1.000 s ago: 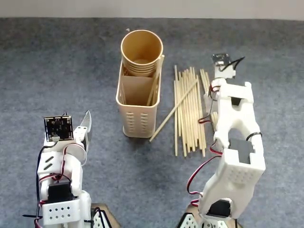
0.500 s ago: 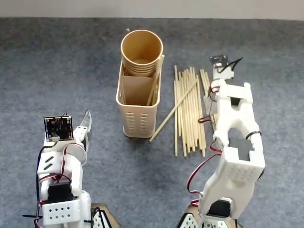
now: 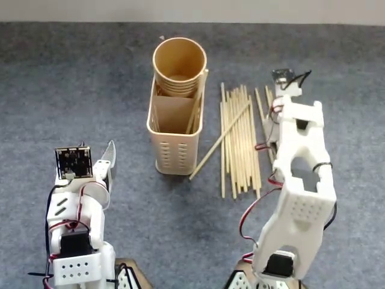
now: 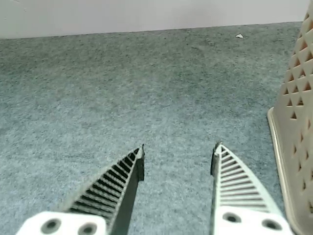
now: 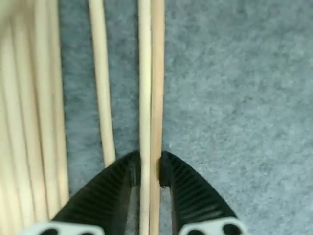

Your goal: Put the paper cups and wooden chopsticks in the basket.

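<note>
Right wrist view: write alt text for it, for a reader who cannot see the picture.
The right arm's black ridged gripper is closed on a pair of pale wooden chopsticks lying side by side on grey carpet. A single loose chopstick and a bundle of more chopsticks lie parallel beside the pair.

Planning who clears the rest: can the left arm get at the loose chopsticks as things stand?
Probably not directly: the basket stands between the left gripper and the chopsticks, which lie on its far side by the right gripper, its jaws closed on two of them.
</note>
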`<state>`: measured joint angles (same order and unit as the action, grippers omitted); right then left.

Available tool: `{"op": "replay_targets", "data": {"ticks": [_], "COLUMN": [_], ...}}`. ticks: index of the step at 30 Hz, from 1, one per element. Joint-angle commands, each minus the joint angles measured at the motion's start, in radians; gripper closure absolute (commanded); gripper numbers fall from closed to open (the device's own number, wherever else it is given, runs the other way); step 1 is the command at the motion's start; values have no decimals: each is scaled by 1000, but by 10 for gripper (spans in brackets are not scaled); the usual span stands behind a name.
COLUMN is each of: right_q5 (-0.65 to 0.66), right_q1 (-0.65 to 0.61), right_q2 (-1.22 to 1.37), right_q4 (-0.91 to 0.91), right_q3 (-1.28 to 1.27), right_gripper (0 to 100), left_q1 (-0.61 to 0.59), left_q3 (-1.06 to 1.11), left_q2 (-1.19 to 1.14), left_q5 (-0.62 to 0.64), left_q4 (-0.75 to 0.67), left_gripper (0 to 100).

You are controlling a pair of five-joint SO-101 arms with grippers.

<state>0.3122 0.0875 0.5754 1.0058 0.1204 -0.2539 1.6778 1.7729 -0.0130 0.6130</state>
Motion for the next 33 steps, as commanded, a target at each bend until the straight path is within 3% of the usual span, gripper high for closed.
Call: {"op": "replay_targets", "data": {"ticks": [1,9,15,21,26,33], "right_q5": [-2,-238,-348,-410,-410,-359], "right_q1": [-54,-56,-166,-369,-429,-460], "right_q2": [-8,-156,-420,-576,-671,-871], "right_q4": [114,346,400,329,312,664], "right_q3": [96,576,855,900,905,892], "right_gripper": [993,993,993,993,993,995], "left_q1": [15,15,15,15,15,16], "left_q3": [19,19,19,19,19,19], "left_q2": [7,7,7,7,7,7], "left_q5": [6,6,6,6,6,6], "left_q4": [0,0,-2,-2,-2,-2], "left_gripper": [755,755,755,755,755,755]}}
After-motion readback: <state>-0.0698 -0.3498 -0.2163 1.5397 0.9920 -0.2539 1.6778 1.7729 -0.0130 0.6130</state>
